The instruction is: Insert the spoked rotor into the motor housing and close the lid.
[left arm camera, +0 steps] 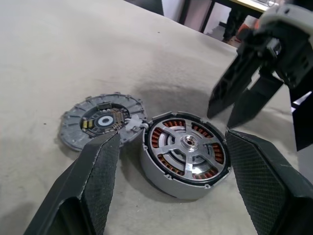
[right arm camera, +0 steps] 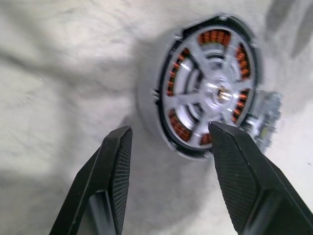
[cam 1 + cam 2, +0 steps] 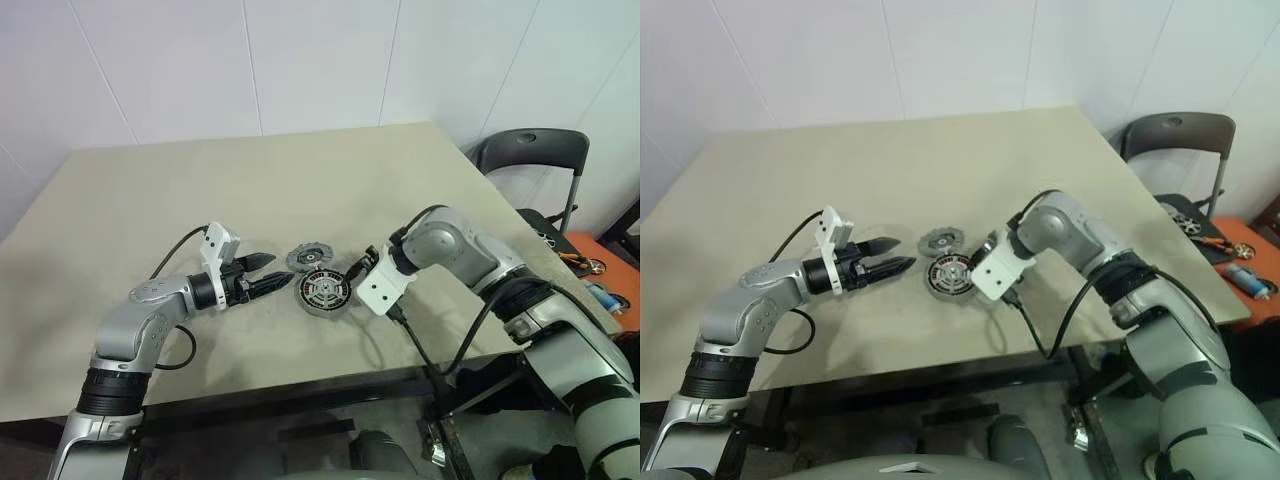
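No legible marks on motor housing or lid.

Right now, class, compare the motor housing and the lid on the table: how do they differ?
The motor housing is a squat, tall-walled cylinder showing copper windings and the spoked rotor inside; the lid is a flat, thin disc with a small central hub. The housing sits between both open grippers; the lid lies beside it, touching. Both are round, grey metal.

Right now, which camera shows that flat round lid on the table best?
The left wrist view: the lid lies whole and close beside the motor housing. Both eye views show it small; the right wrist view catches just its edge.
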### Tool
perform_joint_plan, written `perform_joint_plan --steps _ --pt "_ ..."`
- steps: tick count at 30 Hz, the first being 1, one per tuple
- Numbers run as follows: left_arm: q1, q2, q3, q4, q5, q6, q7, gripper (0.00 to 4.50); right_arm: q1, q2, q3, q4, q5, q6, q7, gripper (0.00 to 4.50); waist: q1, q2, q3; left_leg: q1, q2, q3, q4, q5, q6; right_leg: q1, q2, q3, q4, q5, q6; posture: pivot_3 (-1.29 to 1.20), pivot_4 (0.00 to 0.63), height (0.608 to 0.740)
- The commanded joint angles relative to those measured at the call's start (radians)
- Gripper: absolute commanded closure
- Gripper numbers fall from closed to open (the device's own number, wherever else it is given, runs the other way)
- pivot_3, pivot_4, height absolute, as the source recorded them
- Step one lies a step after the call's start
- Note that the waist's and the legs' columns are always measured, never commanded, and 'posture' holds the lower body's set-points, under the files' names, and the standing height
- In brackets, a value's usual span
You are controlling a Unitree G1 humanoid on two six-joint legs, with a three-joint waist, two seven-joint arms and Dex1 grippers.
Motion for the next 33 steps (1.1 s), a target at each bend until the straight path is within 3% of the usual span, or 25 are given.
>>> perform_joint_plan --steps 1,16,19,21,27,30,33 --pt "-0.013 0.001 0.0 -0.032 0.005 -0.019 0.006 0.86 -0.005 0.02 -0.003 0.031 -0.031 -0.027 -0.049 1.9 -0.002 0.0 0.0 0.0 0.0 0.0 0.0 0.0 0.0 0.0 0.0 0.0 0.001 0.0 0.0 0.0 0.0 0.74" --pt "0.003 -0.007 -0.005 -0.028 0.011 -0.031 0.01 0.86 -0.025 0.091 0.025 0.141 -0.123 -0.14 -0.156 1.9 -0.029 -0.001 0.0 0.002 0.0 0.0 0.0 0.001 -0.001 0.001 0.0 0.001 0.002 0.0 0.0 0.0 0.0 0.74" --pt "0.002 -0.013 -0.004 -0.022 0.016 -0.036 0.011 0.86 -0.034 0.103 0.032 0.161 -0.145 -0.17 -0.172 2.48 -0.035 -0.001 -0.001 0.004 0.0 0.0 0.0 0.001 -0.001 0.001 0.001 0.001 0.003 0.0 -0.001 0.0 0.0 0.74" --pt "0.004 -0.016 -0.004 -0.019 0.018 -0.04 0.011 0.86 -0.038 0.114 0.03 0.171 -0.154 -0.174 -0.191 3.12 -0.036 -0.001 -0.001 0.004 0.0 0.0 0.0 0.001 -0.001 0.001 0.001 0.002 0.003 0.0 -0.001 0.0 0.0 0.74" --pt "0.014 -0.023 -0.007 -0.001 0.026 -0.059 0.009 0.86 -0.074 0.125 0.03 0.167 -0.183 -0.204 -0.215 3.12 -0.046 -0.001 -0.001 0.005 0.0 0.0 0.0 0.001 -0.001 0.003 0.001 0.002 0.004 0.001 -0.001 0.0 0.0 0.74" --pt "0.011 -0.027 -0.012 0.01 0.031 -0.068 0.006 0.86 -0.079 0.131 0.027 0.128 -0.131 -0.181 -0.149 3.12 -0.055 -0.001 -0.001 0.006 0.0 0.0 0.0 0.001 -0.002 0.003 0.001 0.002 0.004 0.001 -0.001 0.0 0.0 0.74" --pt "-0.001 -0.036 -0.014 0.025 0.039 -0.073 0.006 0.86 -0.073 0.132 0.021 0.092 -0.09 -0.159 -0.098 3.62 -0.055 -0.001 -0.001 0.006 0.0 0.0 -0.001 0.001 -0.002 0.003 0.001 0.002 0.004 0.001 -0.001 0.0 0.0 0.74"
